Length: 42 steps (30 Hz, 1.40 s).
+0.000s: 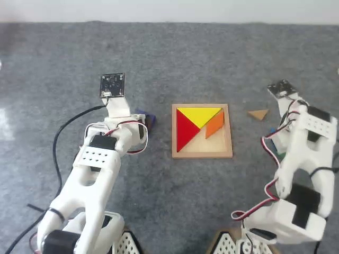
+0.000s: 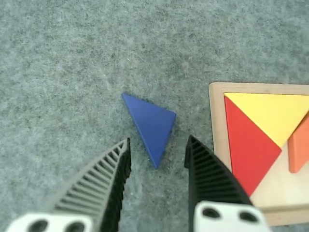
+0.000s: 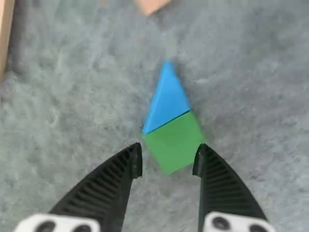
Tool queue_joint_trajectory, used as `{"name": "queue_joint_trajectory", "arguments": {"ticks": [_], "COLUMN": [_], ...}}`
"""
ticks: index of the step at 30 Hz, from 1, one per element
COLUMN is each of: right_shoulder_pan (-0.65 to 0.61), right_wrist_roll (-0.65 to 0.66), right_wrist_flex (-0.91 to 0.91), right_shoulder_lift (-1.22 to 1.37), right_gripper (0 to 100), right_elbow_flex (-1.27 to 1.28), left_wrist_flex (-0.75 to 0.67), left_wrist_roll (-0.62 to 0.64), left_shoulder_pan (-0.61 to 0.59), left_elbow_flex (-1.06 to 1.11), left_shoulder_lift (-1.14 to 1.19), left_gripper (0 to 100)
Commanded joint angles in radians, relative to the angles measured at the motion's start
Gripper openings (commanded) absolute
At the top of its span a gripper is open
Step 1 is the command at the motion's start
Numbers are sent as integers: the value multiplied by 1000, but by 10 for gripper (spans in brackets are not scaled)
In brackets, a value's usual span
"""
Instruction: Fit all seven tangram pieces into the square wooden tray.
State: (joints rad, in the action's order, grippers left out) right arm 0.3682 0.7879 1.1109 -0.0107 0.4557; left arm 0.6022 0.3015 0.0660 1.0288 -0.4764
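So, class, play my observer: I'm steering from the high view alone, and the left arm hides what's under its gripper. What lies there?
Observer: A dark blue triangle, flat on the grey mat.
Operator: Is the gripper ready to take it?
Observer: The left gripper is open, with one corner of the triangle between its fingertips.
Operator: And under the right arm?
Observer: A green piece and a light blue piece lie edge to edge. The right gripper is open, with the green one between its fingertips.
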Motion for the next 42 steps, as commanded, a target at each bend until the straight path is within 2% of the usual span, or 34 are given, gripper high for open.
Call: {"name": "queue_joint_trajectory", "arguments": {"ticks": [1, 5, 10, 12, 14, 16, 20, 23, 28, 34, 40, 42], "right_shoulder_pan": [16, 48, 53, 15, -45, -107, -189, -239, -274, -297, -288, -286], "right_wrist_roll": [-95, -411, -470, -471, -391, -293, -64, 114, 183, 365, 414, 416], "right_wrist_flex": [-12, -47, -206, -234, -213, -93, 117, 197, 206, 202, 203, 208], "right_shoulder_lift": [-62, -62, -61, -64, -33, 30, 259, 441, 647, 723, 769, 782], "right_gripper": [190, 188, 188, 190, 191, 203, 285, 322, 322, 322, 312, 257], "right_elbow_flex": [17, 57, 106, 75, -18, -169, -555, -779, -985, -1003, -1005, -1005], "left_wrist_flex": [-21, -21, -21, -21, -21, -21, -21, -21, -21, -21, -21, -21], "left_wrist_roll": [-5, -6, -6, -6, -6, -6, -6, -38, -54, -54, -54, -54], "left_shoulder_pan": [3, 2, 2, 3, 5, 2, 0, 2, 0, 8, 5, 6], "left_elbow_flex": [-10, -10, -7, -7, -7, -7, -7, -10, -12, -8, -10, -10], "left_shoulder_lift": [-31, -31, -31, -31, -31, -31, -31, -31, -31, -31, -31, -31], "left_gripper": [182, 182, 182, 182, 182, 182, 182, 182, 182, 182, 182, 182]}}
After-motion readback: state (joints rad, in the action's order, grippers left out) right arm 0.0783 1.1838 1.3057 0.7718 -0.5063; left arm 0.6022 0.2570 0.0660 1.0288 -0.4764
